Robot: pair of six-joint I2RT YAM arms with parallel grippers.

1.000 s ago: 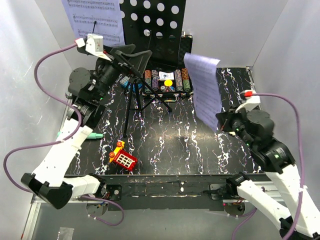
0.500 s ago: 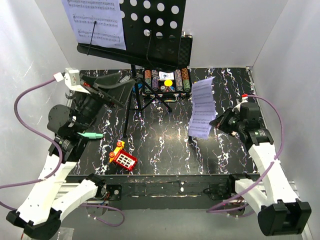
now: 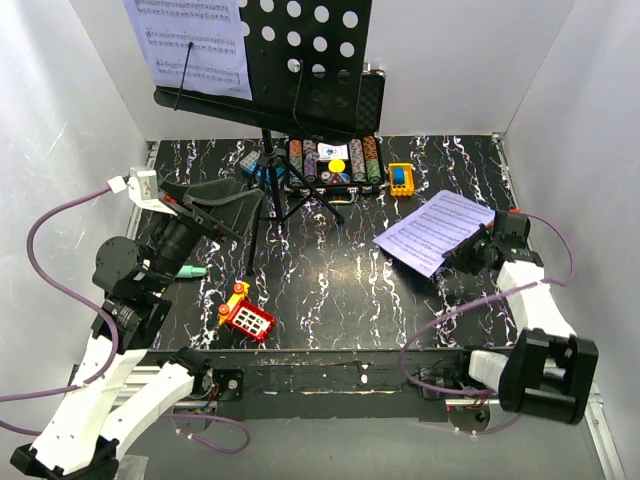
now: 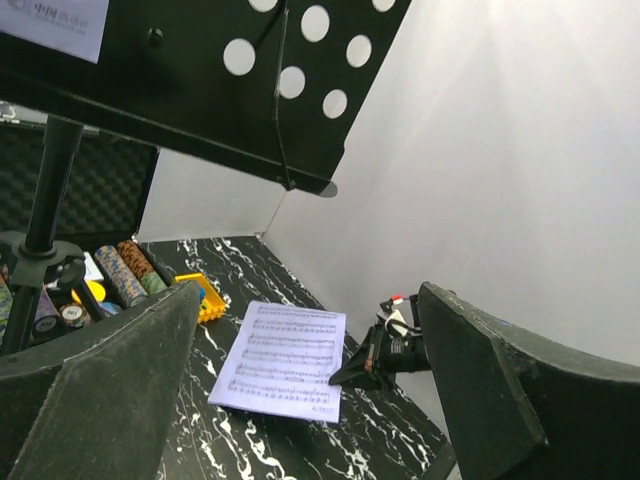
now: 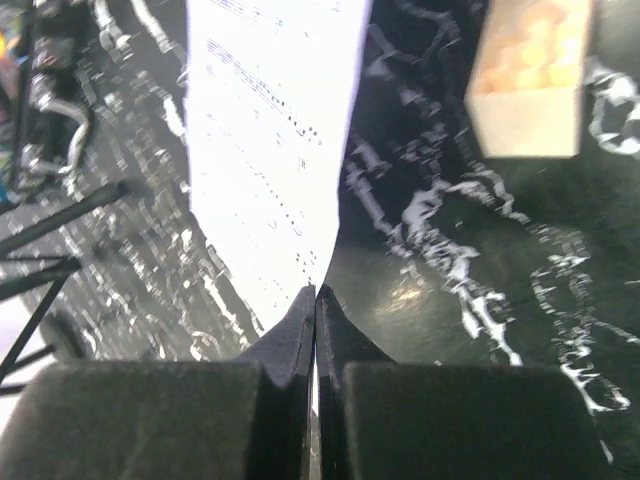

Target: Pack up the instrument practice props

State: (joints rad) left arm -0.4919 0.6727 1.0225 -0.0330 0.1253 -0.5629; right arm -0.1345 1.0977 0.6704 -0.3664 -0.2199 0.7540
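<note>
The right end effector (image 3: 466,257) is pinched shut on the near right corner of a loose sheet of music (image 3: 432,231). The sheet lies nearly flat, low over the right side of the black marbled desk (image 3: 340,290), and I cannot tell whether it touches the surface. The left end effector (image 4: 308,292) is empty, its jaws spread wide, raised over the left side of the desk and facing across toward that page. The music stand (image 3: 300,60) is upright on its tripod at the back middle, with another sheet (image 3: 190,40) on the left of its hole-punched panel. A mint-green microphone (image 3: 186,271) lies under the left arm. An open case of poker chips (image 3: 330,160) sits behind the tripod, and a red-and-yellow toy (image 3: 245,316) lies near the front.
</note>
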